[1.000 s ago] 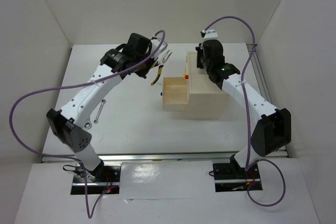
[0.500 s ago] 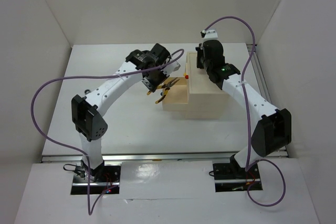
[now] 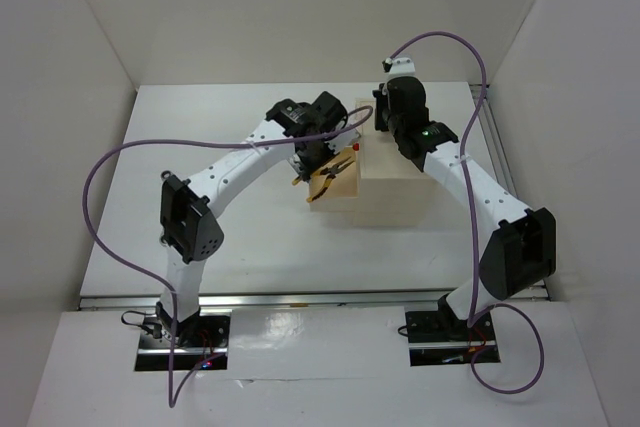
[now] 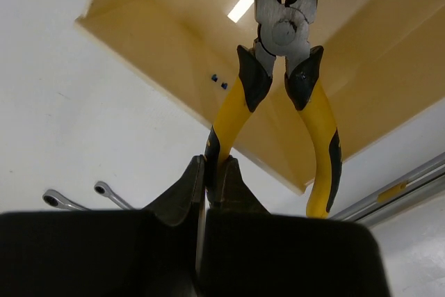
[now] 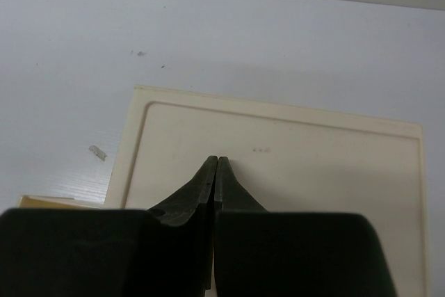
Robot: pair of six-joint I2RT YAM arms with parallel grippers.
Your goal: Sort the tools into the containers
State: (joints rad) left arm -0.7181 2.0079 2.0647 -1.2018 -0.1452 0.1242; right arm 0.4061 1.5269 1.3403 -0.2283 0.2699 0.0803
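My left gripper [image 3: 318, 161] is shut on one yellow-black handle of the pliers [image 3: 330, 176] and holds them over the open pale wooden drawer [image 3: 346, 188]. In the left wrist view the pliers [image 4: 284, 39] hang head-first above the drawer's inside [image 4: 208, 12], with my fingers [image 4: 229, 179] clamped on the left handle. Two silver wrenches [image 4: 104, 190] lie on the white table to the left. My right gripper [image 5: 215, 162] is shut and empty, just above the beige box top [image 5: 313, 165]; it also shows in the top view [image 3: 386, 123].
The beige box [image 3: 410, 197] stands at the table's middle right, with a red knob [image 3: 356, 147] on a drawer front. A metal rail [image 4: 410, 184] runs along the table's near edge. White walls enclose the table on three sides.
My left arm has swung right, carrying the pliers from left of the box to over the open drawer. The right arm has not moved.
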